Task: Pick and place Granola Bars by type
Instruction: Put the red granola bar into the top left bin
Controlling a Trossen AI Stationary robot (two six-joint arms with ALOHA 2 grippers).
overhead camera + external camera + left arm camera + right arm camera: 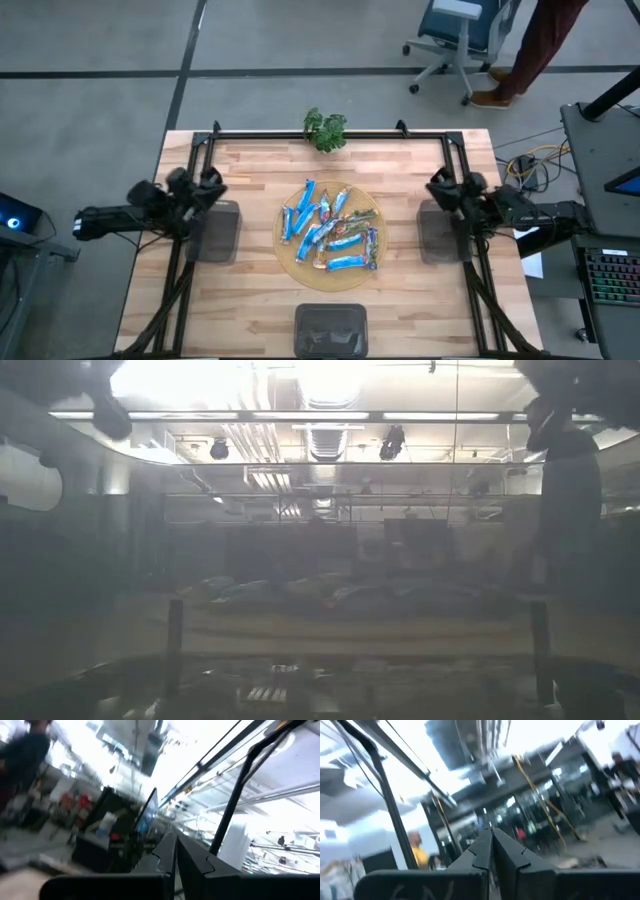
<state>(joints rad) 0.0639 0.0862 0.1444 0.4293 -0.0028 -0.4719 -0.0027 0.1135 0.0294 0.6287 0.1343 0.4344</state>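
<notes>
Looking down on your table (250, 310), you have the granola bars (330, 228) piled together at its centre on a round wooden plate (290, 262), mostly bright blue wrappers lying at crossed angles, some overlapping. Three grey bins sit around that plate: one at 9 o'clock (214, 232), one at 3 o'clock (437, 234), and one at 6 o'clock (331, 330) by the near edge. A small green plant (325, 129) stands at 12 o'clock on the far edge. Your left gripper (212, 187) is in motion at about 9 o'clock from the plate, over the far end of the left bin, well apart from the bars; in its wrist view the two dark fingers (192, 865) meet along a thin seam and point up toward the ceiling, so the jaws are closed on nothing. Your right gripper (440, 187) mirrors it at about 3 o'clock, over the far end of the right bin, and its fingers (507, 852) are likewise pressed together and empty. Beyond the table at roughly 1 o'clock you can see an office chair (462, 35) and a person's leg (535, 50) beside it.
</notes>
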